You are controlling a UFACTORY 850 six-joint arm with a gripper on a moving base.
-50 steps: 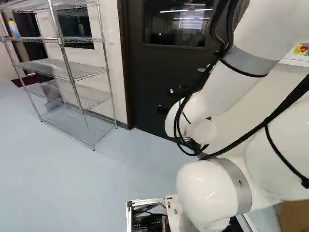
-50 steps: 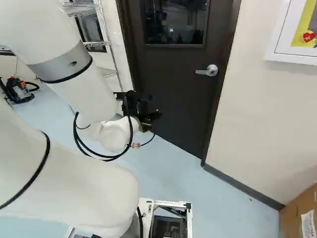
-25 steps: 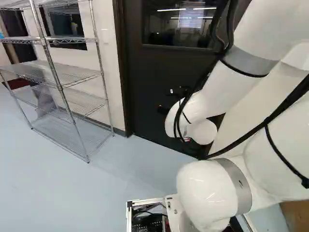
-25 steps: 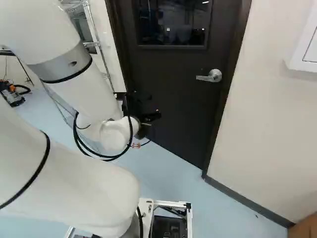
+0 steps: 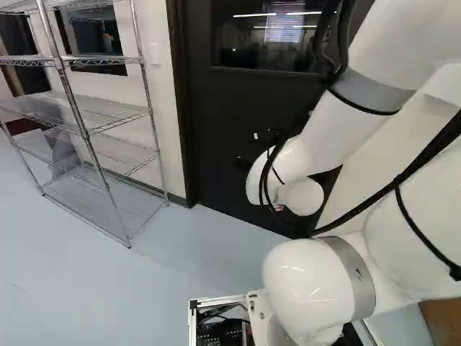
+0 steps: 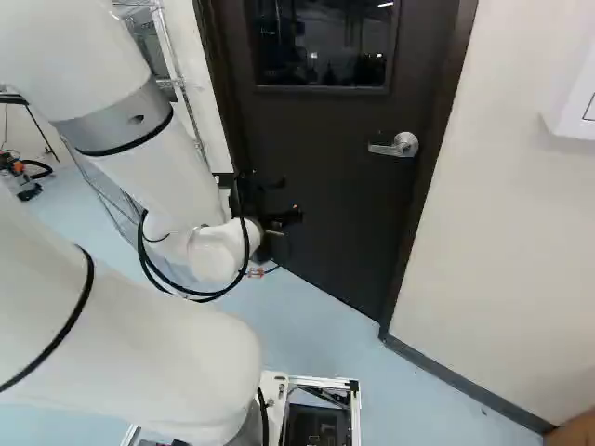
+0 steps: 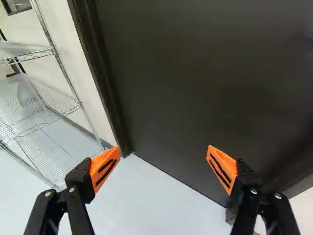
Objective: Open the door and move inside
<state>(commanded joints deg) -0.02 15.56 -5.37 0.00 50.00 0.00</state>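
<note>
In front of the door, the gripper hangs released, its 2 fingers spread wide, the rack stands left of the door in the left base view, and the door itself is shut, its handle below its window.
</note>
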